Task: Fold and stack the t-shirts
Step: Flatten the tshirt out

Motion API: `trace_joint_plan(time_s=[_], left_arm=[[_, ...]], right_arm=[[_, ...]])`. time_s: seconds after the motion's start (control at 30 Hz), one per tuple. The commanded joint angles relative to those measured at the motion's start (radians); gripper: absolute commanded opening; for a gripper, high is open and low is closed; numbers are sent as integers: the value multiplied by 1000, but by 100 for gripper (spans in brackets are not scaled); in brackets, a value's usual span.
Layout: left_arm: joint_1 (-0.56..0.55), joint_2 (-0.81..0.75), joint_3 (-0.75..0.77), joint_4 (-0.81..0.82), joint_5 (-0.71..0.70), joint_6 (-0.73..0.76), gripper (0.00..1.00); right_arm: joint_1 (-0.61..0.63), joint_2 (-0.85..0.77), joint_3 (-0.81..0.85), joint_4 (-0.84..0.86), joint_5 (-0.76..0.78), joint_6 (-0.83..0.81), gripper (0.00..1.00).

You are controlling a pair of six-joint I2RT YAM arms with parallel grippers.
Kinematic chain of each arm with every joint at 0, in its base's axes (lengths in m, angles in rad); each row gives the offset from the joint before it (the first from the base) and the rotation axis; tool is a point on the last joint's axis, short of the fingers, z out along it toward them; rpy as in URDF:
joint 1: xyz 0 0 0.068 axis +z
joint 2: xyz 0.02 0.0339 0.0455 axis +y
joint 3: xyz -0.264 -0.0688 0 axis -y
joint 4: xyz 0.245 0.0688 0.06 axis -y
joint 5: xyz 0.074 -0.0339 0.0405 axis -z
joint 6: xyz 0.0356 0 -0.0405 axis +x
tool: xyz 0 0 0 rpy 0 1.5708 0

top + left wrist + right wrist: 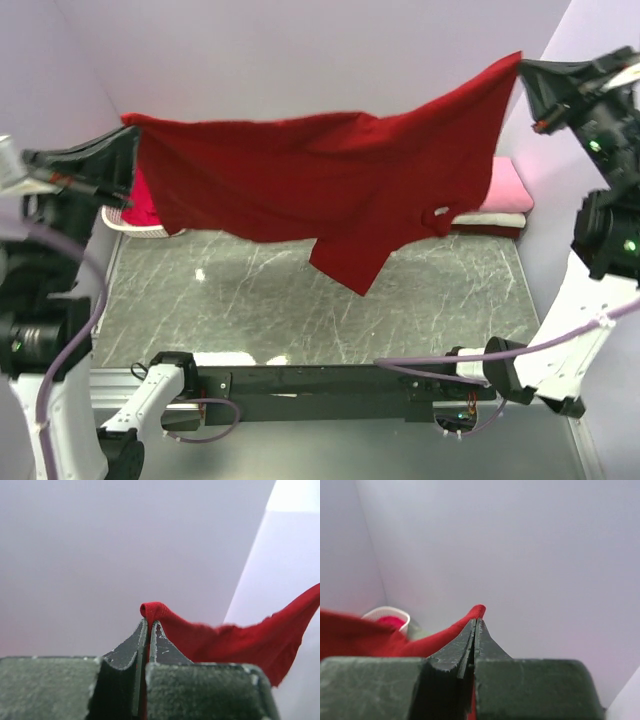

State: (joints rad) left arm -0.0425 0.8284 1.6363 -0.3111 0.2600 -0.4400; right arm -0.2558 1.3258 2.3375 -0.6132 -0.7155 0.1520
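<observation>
Left hand (132,145) raised, jaws pressed together, right hand (521,68) higher, likewise closed

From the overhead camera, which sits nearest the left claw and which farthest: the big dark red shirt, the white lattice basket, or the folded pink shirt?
1. Large dark red cloth t-shirt: its corner is pinched in the left gripper.
2. White plastic lattice basket: close by, on the left side.
3. Folded pink cloth t-shirt: far across, on the right side.

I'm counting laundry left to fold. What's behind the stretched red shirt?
Behind the dark red shirt, a white basket holding crimson cloth peeks out at left; at right, a folded pink shirt lies on a white one. Whatever lies between them is covered.
</observation>
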Motion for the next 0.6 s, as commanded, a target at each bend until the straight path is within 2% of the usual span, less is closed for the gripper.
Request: trace_joint_plan(time_s=[0.0, 0.1, 0.13, 0.2, 0.23, 0.27, 0.3, 0.33, 0.37, 0.43, 0.5, 0.57], left_arm=[[1, -18, 77, 69, 50, -36, 1], [0, -31, 131, 66, 65, -45, 1], [0, -35, 134, 75, 68, -52, 1], [0, -52, 132, 86, 70, -60, 1], [0, -55, 132, 86, 71, -60, 1], [-2, -57, 129, 83, 68, -59, 1], [-3, -61, 123, 81, 67, -55, 1], [-7, -63, 117, 81, 65, -51, 1], [-8, -64, 103, 78, 64, -48, 1], [-8, -66, 80, 82, 64, -49, 1], [-8, -78, 19, 92, 74, -62, 1], [-8, -107, -82, 110, 65, -83, 1]], right_arm=[[-92, -36, 60, 119, -99, 132, 0], [-222, -54, 80, 273, -200, 277, 0], [-305, -57, 69, 333, -228, 394, 0], [-390, -42, 60, 468, -315, 548, 0], [-434, -24, 75, 607, -338, 713, 0], [-492, 28, 97, 680, -354, 797, 0], [-517, 64, 130, 770, -375, 928, 0], [-529, 99, 198, 802, -381, 978, 0], [-536, 134, 194, 846, -386, 1023, 0], [-531, 127, 128, 883, -404, 1029, 0], [-455, 105, 93, 813, -432, 954, 0], [-371, 57, 5, 623, -421, 737, 0]])
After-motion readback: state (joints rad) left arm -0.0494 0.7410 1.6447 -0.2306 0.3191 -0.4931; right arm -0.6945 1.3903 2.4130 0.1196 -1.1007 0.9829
